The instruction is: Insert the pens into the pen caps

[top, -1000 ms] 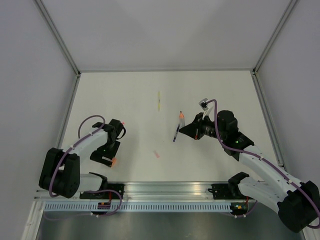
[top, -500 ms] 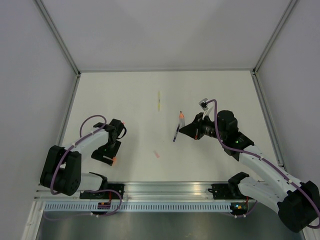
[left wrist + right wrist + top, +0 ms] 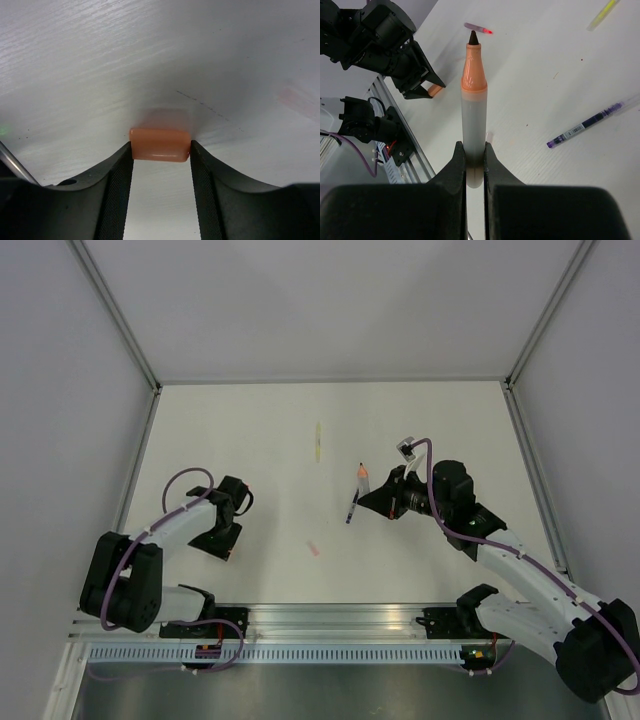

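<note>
On the white worktop (image 3: 250, 430), seen from above, the left gripper (image 3: 222, 545) is reaching down at about 8 o'clock from the middle. In its wrist view the left gripper (image 3: 160, 150) is squeezing the orange cap (image 3: 160, 145) between its two dark fingers (image 3: 117, 175), one finger touching each side, while the cap is sitting on the worktop surface. From the right wrist view the same orange cap (image 3: 435, 90) is showing at that gripper's tip. The right gripper (image 3: 370, 498) is hanging at about 3 o'clock from the middle, and the right gripper (image 3: 474, 150) is pinching the grey pen (image 3: 473, 110) at its lower barrel with narrow jaws. The grey pen (image 3: 363, 477) is pointing its orange tip away from the fingers, clear of the surface. The purple pen (image 3: 352, 508) is lying flat just at 7 o'clock of that tip, and it is appearing at 3 o'clock of the held pen as the purple pen (image 3: 585, 126) in the wrist view. The yellow pen (image 3: 318, 440) is lying alone toward 12 o'clock, well apart from both arms. The pink cap (image 3: 314, 549) is resting at about 6 o'clock, between the two grippers and touching nothing.
</note>
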`<state>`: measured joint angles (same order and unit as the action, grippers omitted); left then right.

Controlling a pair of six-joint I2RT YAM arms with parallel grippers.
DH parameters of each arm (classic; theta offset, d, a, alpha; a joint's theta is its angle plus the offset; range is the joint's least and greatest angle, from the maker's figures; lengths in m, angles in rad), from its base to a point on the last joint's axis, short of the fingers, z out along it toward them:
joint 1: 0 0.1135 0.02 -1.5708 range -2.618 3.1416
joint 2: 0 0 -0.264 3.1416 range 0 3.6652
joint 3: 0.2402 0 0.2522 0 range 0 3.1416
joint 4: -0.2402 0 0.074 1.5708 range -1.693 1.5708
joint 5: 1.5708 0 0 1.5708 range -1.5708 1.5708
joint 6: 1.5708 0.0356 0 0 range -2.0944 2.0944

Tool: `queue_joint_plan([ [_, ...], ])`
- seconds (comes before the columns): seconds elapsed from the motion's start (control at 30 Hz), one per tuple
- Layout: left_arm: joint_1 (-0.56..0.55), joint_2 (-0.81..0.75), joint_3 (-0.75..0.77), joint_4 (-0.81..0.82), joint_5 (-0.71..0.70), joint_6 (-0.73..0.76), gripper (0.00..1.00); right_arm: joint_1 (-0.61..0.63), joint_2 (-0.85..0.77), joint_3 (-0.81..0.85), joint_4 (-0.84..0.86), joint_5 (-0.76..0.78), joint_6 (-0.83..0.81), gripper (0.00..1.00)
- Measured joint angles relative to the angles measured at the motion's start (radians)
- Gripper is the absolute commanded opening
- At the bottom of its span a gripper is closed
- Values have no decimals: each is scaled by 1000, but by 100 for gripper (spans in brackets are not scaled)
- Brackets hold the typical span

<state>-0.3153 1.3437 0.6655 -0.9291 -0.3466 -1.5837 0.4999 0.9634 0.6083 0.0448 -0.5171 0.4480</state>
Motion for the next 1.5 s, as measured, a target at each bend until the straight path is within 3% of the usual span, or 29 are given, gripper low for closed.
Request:
queue_joint_plan([
  [0.17, -1, 12, 5, 19, 0, 36, 40, 0, 1, 0, 0, 0, 0, 0],
  [0.5, -148, 164, 143, -8, -11, 60, 37, 0, 1, 0, 0, 1, 0, 0],
  [0.73, -226, 283, 271, -53, -7, 68, 70, 0, 1, 0, 0, 2, -1, 0],
  [0.87, -232, 286, 292, -56, 1, 126, 82, 0, 0, 0, -1, 5, -5, 0],
  [1.0, -232, 282, 309, -46, 20, 270, 87, 0, -2, 0, -6, 19, -10, 0],
  [1.03, -232, 273, 313, -31, 26, 332, 94, 0, -3, 0, -7, 21, -11, 0],
  [1.23, -236, 79, 321, 74, 50, 796, 97, 0, -4, 0, -8, 28, -15, 0],
  [1.37, -224, -44, 339, 128, 116, 1082, 93, 0, -4, 0, -8, 31, -19, 0],
  [1.5, -178, -8, 396, 145, 228, 1293, 87, 0, -5, 0, -8, 37, -19, 0],
])
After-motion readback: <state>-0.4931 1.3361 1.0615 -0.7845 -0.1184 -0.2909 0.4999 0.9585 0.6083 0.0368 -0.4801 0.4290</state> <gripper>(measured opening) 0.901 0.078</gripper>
